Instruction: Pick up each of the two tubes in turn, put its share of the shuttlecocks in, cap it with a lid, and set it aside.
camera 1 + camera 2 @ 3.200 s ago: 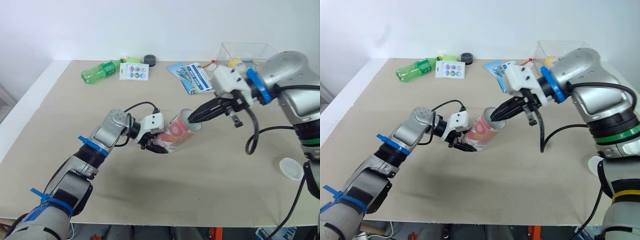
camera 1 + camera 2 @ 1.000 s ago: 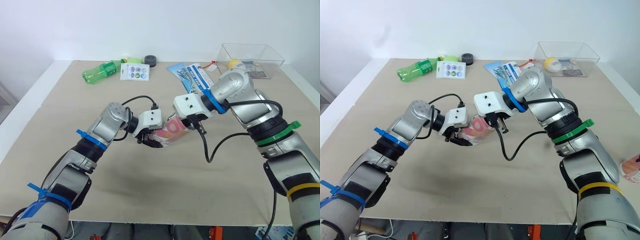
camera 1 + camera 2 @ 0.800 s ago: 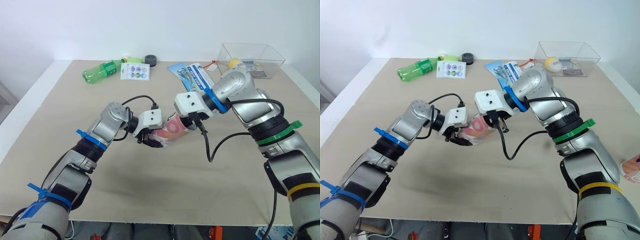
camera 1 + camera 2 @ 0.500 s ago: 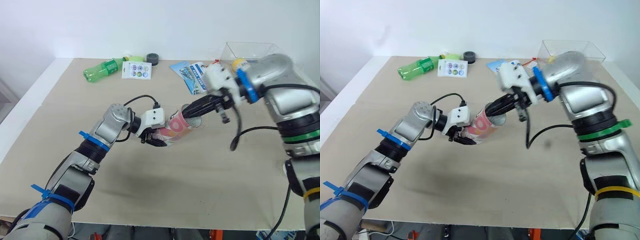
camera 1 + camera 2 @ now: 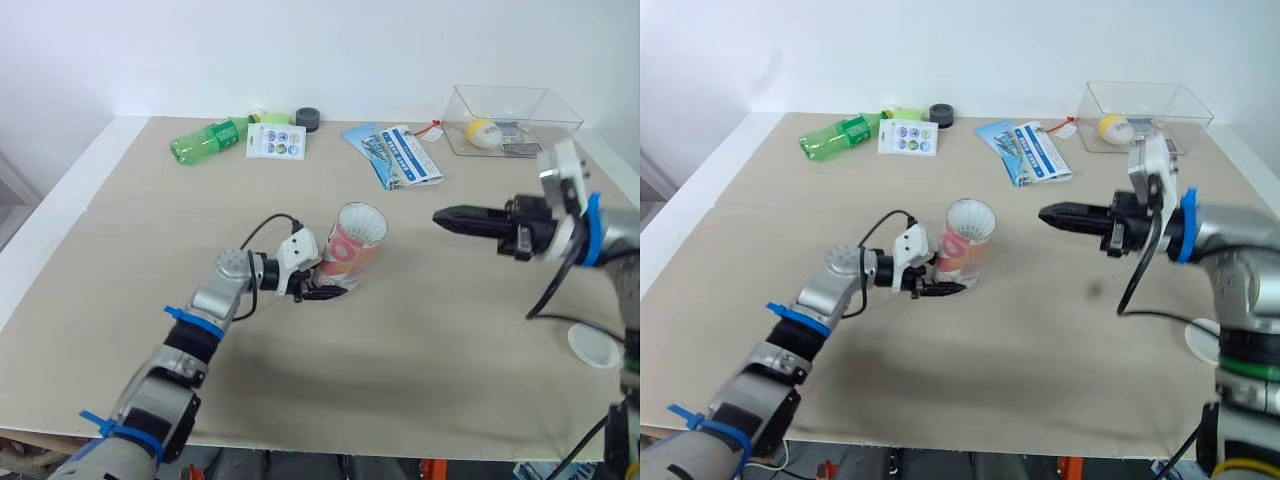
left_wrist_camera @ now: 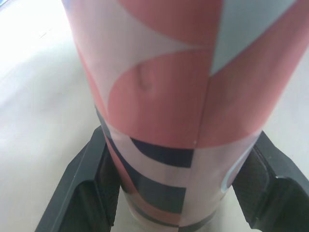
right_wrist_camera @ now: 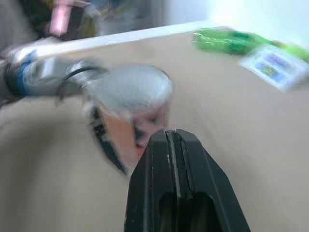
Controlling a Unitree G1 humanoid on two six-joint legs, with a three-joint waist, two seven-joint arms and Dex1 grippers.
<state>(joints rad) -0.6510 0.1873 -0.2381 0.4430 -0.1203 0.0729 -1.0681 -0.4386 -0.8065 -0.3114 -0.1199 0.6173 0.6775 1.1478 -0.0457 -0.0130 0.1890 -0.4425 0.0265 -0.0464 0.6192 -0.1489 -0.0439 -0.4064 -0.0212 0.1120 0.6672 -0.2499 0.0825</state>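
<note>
Two fingers of the left pincer clamp the tube at its base.

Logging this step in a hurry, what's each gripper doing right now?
Left gripper: shut on the pink patterned tube, near its base.
Right gripper: shut, empty, clear of the tube.

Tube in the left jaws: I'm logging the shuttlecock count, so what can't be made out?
- Count inside tube: eye views, its wall hides everything below the white shuttlecock at its mouth.
- Tube's mouth: left wrist view, cut off by the edge.
</note>
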